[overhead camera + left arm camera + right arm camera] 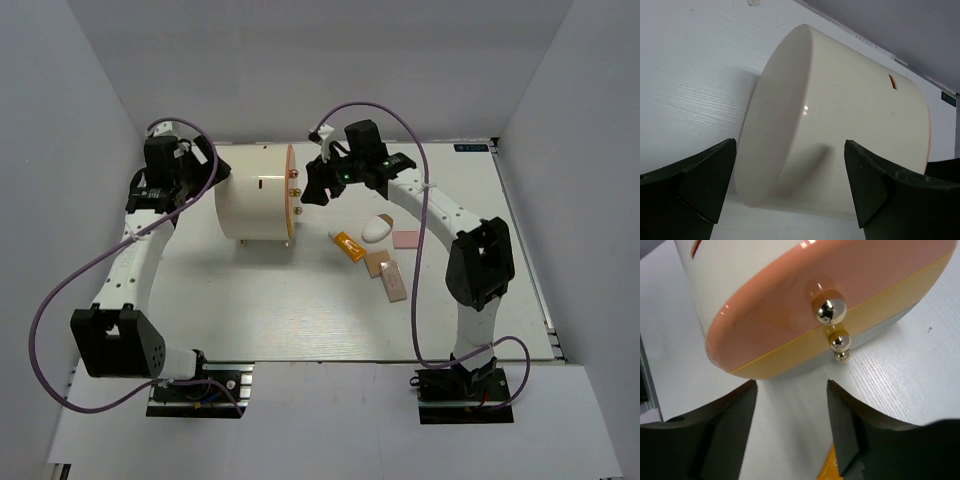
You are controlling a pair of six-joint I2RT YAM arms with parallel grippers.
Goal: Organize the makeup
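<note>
The makeup lies in a loose group right of centre: an orange-and-white tube, a white oval compact, a pink square and two beige pieces. My right gripper is open with nothing between its fingers. It hovers just in front of the gold knobs, and the orange tube's tip shows under it. My left gripper is wide open at the back end of the big cream cylinder, apart from it.
The cream cylinder lies on its side between the two grippers, its orange front facing right. White enclosure walls ring the table. A metal rail runs along the right edge.
</note>
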